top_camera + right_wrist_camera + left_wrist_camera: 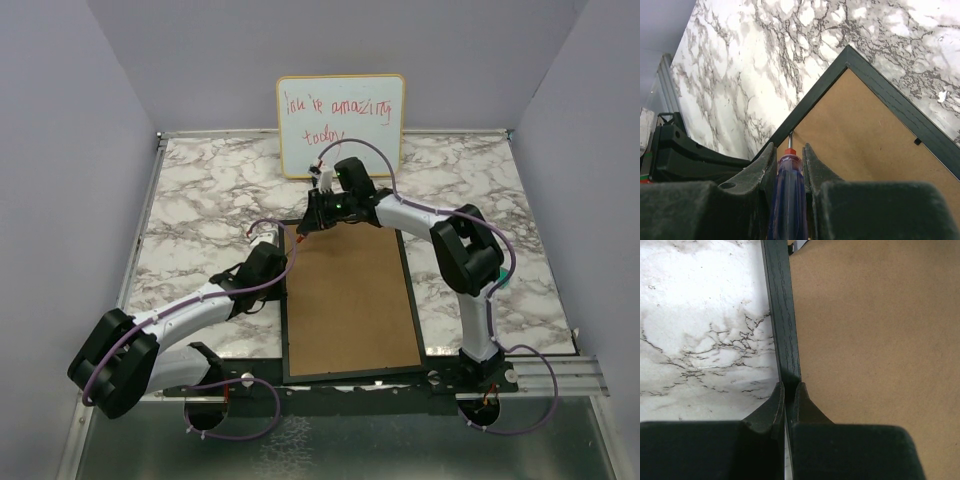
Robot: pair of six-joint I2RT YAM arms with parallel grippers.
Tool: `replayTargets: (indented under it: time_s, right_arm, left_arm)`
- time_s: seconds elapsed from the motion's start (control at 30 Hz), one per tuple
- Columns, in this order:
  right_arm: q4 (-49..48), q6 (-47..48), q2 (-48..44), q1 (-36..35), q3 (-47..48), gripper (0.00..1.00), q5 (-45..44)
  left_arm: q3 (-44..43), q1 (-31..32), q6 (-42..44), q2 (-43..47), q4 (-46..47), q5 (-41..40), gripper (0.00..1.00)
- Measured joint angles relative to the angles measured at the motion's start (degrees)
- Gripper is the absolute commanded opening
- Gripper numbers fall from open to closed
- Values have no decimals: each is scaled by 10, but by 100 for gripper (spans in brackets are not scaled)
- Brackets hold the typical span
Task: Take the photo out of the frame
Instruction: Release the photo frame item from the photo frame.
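From above, one frame (350, 300) lies back-up on the marble table (200, 200), with one whiteboard (342, 120) behind it. Of the two arms, the left gripper (275, 243) is at its left rail and the right gripper (308, 222) at its far-left corner.

Left wrist: fingers pressed together, tips over the black rail.

Right wrist: fingers pinch one blue-handled screwdriver (788, 200), its tip at the rail's inner edge.

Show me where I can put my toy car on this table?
Bare marble table lies far left, between the whiteboard with red handwriting and the left gripper. Another patch sits far right, behind the right arm. Crowded: the middle, where the thin black frame with its brown back lies, and its far corner, where the right gripper holds a blue-handled screwdriver.
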State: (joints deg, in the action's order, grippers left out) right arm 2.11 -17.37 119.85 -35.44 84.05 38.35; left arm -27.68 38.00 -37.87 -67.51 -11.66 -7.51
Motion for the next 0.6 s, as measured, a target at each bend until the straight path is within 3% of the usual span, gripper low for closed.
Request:
replayTargets:
  time_s: [0.6]
  right_arm:
    - [76,16,-2,-77,82,1,-164]
  left_arm:
    - [17,0,-13,26,-2,-4,0]
